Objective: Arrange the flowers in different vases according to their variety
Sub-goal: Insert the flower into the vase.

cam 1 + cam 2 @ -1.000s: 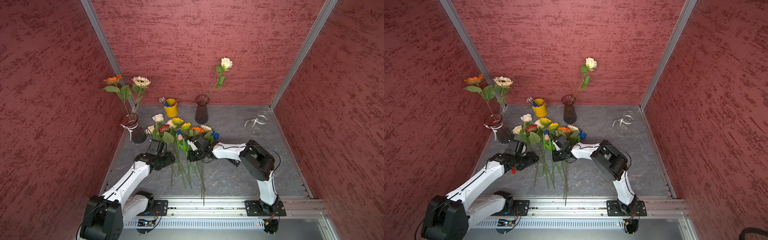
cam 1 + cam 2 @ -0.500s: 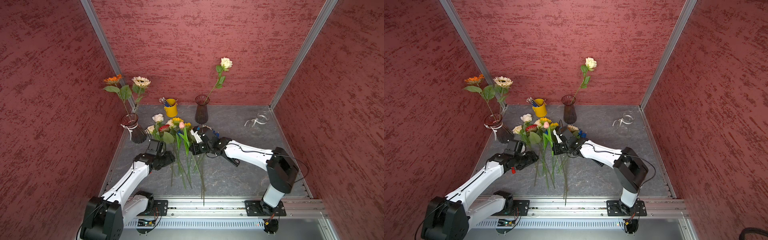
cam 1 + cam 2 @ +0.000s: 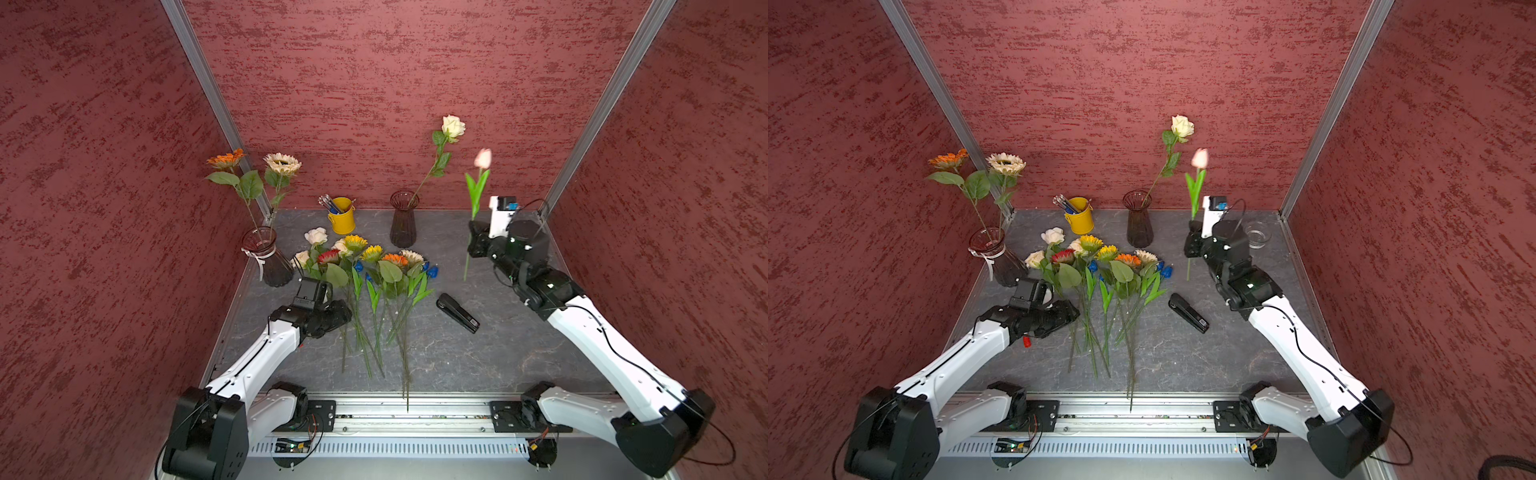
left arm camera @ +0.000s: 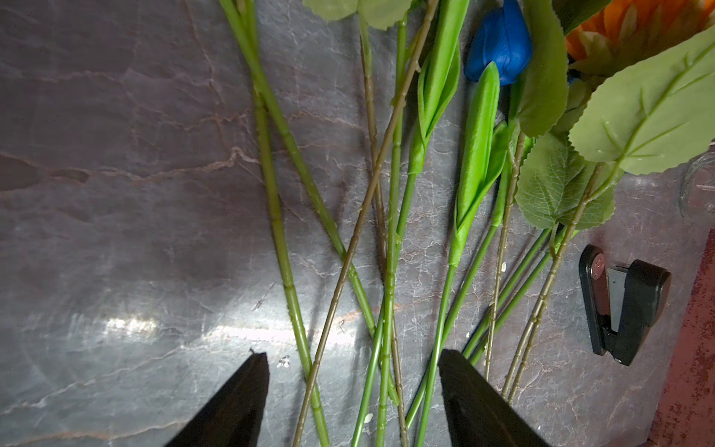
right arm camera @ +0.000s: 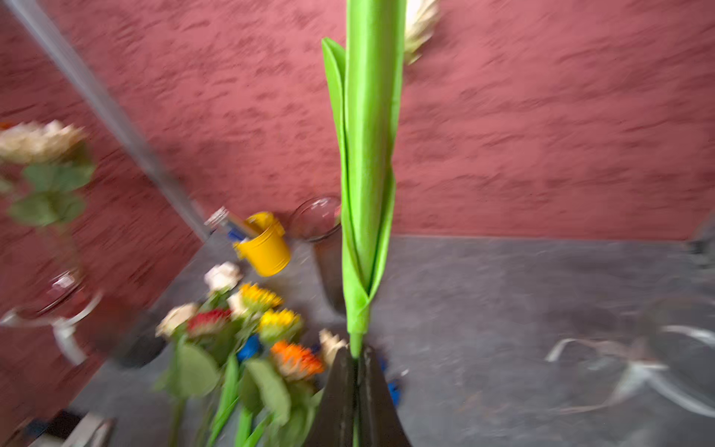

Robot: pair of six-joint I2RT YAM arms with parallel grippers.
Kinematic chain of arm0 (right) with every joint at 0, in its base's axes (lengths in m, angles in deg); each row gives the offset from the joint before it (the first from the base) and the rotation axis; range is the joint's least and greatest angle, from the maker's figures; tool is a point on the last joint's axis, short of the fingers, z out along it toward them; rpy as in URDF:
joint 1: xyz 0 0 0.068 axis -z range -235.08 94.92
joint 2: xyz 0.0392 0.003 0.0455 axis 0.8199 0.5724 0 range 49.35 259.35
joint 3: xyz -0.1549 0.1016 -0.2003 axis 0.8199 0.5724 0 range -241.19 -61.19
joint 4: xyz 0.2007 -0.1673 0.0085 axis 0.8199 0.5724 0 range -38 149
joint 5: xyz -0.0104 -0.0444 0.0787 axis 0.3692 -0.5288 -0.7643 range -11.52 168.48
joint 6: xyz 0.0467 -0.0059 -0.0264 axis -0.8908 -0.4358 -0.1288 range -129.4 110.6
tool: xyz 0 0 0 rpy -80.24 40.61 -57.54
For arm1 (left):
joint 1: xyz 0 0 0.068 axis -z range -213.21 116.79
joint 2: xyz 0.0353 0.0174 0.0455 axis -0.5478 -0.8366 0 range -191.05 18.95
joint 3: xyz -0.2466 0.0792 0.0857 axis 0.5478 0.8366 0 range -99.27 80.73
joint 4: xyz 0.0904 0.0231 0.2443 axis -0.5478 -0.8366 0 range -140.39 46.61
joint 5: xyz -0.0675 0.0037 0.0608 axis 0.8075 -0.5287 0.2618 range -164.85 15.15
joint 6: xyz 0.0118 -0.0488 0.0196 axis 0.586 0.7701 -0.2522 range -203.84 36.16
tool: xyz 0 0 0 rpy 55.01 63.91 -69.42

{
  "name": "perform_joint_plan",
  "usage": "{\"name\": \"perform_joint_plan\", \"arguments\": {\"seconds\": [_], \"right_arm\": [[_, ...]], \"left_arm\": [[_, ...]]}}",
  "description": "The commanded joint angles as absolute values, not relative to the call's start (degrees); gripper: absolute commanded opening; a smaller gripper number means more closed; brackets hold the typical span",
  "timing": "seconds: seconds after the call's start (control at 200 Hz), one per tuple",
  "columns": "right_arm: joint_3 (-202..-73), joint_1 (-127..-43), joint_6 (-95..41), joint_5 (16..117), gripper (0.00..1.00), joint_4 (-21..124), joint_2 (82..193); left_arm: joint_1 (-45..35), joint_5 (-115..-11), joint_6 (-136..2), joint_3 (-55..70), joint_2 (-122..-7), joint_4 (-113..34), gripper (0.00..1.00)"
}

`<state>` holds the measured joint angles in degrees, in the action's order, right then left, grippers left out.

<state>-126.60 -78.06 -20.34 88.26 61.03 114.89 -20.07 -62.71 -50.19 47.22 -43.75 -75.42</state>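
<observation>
The main risk we see is the tulip (image 3: 483, 158) swinging or slipping. The right hand (image 3: 475, 244) pinches it about midway along a thin, smooth stem, just below the leaves, so a quick turn could tip it or let it slide through. The stem's lower end hangs free above the tabletop (image 3: 457, 361). It may miss the mouth of the clear vase (image 3: 1257, 233), which stands just beside that arm near the back corner, or knock the light glass over. In the right wrist view that vase is only a blur, so aiming looks uncertain.

The right hand is closed tight on the tulip stem, holding it upright and clear of the tabletop. The left hand (image 4: 354, 360) stands wide open and holds nothing, low over the stems of the pile (image 3: 365, 266); we cannot tell whether it touches them. Several stems lie between its fingers — closing there could gather more than one variety at once.
</observation>
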Motion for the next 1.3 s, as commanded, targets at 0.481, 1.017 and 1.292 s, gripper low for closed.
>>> {"name": "perform_joint_plan", "arguments": {"seconds": [0.481, 1.017, 1.292], "right_arm": [[-130.98, -53.14, -9.69, 90.53, 0.0, 21.26, 134.87], [-123.19, -47.66, -11.91, 90.93, 0.0, 20.65, 140.54], [-119.74, -47.49, -14.34, 91.72, 0.69, 25.62, 134.89]], "left_arm": [[-20.57, -61.43, -49.36, 44.91, -49.76, -71.93, 0.74], [-20.82, -61.09, -49.56, 45.91, -51.28, -70.46, 0.74], [-20.95, -60.76, -49.59, 46.19, -50.21, -70.61, 0.74]]}}
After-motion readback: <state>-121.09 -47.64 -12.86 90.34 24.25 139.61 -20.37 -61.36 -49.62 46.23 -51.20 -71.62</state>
